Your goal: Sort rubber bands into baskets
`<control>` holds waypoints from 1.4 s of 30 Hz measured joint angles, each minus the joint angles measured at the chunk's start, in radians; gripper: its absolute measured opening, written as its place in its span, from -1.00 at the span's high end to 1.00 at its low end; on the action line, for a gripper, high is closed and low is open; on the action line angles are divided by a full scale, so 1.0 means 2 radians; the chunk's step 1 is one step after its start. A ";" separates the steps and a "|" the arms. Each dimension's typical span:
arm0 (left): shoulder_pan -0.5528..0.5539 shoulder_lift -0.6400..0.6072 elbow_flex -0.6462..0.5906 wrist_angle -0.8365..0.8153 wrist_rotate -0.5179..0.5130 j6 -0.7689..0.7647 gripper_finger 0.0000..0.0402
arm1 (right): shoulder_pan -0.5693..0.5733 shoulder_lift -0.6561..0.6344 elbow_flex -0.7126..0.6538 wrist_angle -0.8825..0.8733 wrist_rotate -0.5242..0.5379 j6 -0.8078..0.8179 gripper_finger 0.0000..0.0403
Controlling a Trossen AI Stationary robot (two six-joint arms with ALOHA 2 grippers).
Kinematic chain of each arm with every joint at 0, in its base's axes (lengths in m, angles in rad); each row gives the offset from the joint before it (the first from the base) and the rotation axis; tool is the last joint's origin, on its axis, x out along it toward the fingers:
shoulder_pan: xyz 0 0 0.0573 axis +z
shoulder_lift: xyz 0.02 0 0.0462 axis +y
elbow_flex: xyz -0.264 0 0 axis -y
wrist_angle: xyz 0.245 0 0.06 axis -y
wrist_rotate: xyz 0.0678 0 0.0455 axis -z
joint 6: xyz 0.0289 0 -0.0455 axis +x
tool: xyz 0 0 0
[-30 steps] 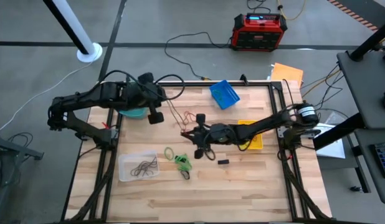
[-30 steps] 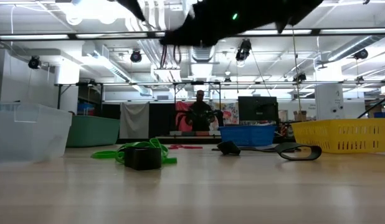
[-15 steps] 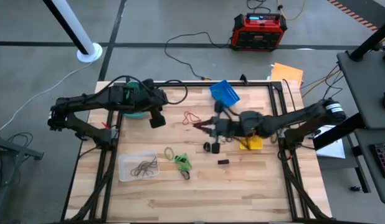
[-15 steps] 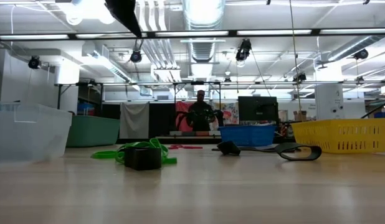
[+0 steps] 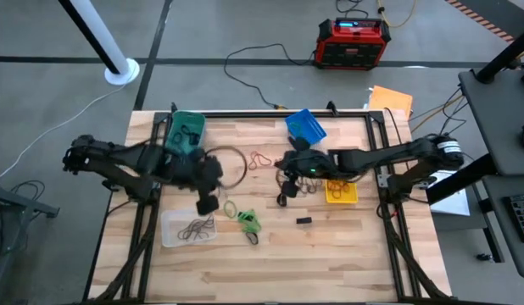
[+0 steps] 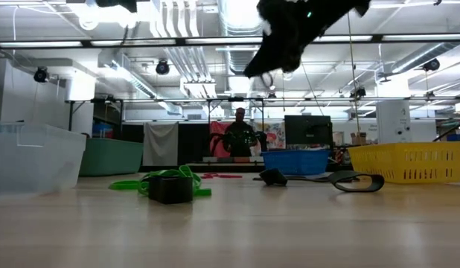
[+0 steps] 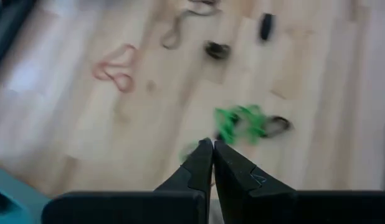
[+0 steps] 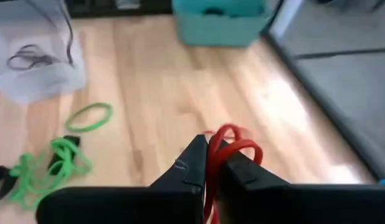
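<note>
The right gripper (image 8: 208, 149) has its fingers pinched together on a red rubber band (image 8: 233, 146), whose loop sticks out just past the tips and hangs above the wooden table (image 5: 347, 254). Beyond those tips lie a single green band (image 8: 90, 117) and a tangle of green bands (image 8: 46, 167) flat on the wood, farther off the clear basket (image 8: 30, 78) with dark bands inside, and beyond that the teal basket (image 8: 220, 28). From overhead this gripper (image 5: 285, 180) sits near the middle of the table, with the yellow basket (image 5: 342, 193) just behind it along its arm and the blue basket (image 5: 305, 128) off to one side near the table edge. More red bands (image 5: 260, 160) lie loose just ahead of it, and a small black block (image 5: 303, 220) rests apart on the boards. The left gripper (image 7: 212, 148) has its fingers closed on a thin dark band; beyond its tips lies the green tangle (image 7: 241, 122), and farther out a red band (image 7: 116, 65) and some dark bands. Overhead, that gripper (image 5: 208, 203) hovers right beside the clear basket (image 5: 187, 227), the green tangle (image 5: 248, 220) just off to its side, nothing blocking either one. A person (image 6: 240, 137) stands in the room beyond the table.
</note>
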 joint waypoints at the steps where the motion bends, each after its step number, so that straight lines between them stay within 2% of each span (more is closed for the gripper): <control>1: -0.016 0.000 0.000 -0.004 0.000 -0.022 1.00 | -0.008 0.011 0.001 0.004 -0.022 0.000 0.92; 3: -0.044 0.001 0.000 -0.011 0.000 -0.064 1.00 | -0.025 0.033 0.008 0.005 -0.067 0.000 0.87; 5: -0.070 0.001 0.000 -0.024 0.000 -0.103 1.00 | -0.043 0.055 0.018 0.005 -0.089 0.002 0.79; 9: -0.121 0.000 -0.005 -0.063 -0.001 -0.195 1.00 | -0.072 0.086 0.047 -0.025 -0.097 0.005 0.56; 15: -0.177 0.001 -0.051 -0.052 -0.002 -0.303 1.00 | -0.085 0.105 0.078 -0.069 -0.098 -0.014 0.27; 19: -0.187 0.001 -0.094 -0.051 0.008 -0.359 1.00 | -0.086 0.089 0.083 -0.092 -0.098 -0.026 0.15; 23: -0.185 0.001 -0.140 -0.053 0.024 -0.374 1.00 | -0.086 0.068 0.080 -0.105 -0.097 -0.031 0.09; 30: -0.173 0.001 -0.196 -0.102 0.121 -0.436 1.00 | -0.086 0.052 0.082 -0.100 -0.096 -0.047 0.07; 34: -0.174 0.001 -0.202 -0.096 0.164 -0.442 1.00 | -0.086 0.052 0.082 -0.092 -0.096 -0.049 0.07; 36: -0.172 0.001 -0.202 -0.088 0.158 -0.442 1.00 | -0.086 0.055 0.082 -0.085 -0.096 -0.049 0.07; 38: -0.168 0.001 -0.202 -0.074 0.121 -0.429 1.00 | -0.087 0.059 0.081 -0.087 -0.096 -0.049 0.07; 42: -0.164 0.001 -0.202 0.004 0.045 -0.392 1.00 | -0.089 0.062 0.081 -0.085 -0.097 -0.050 0.07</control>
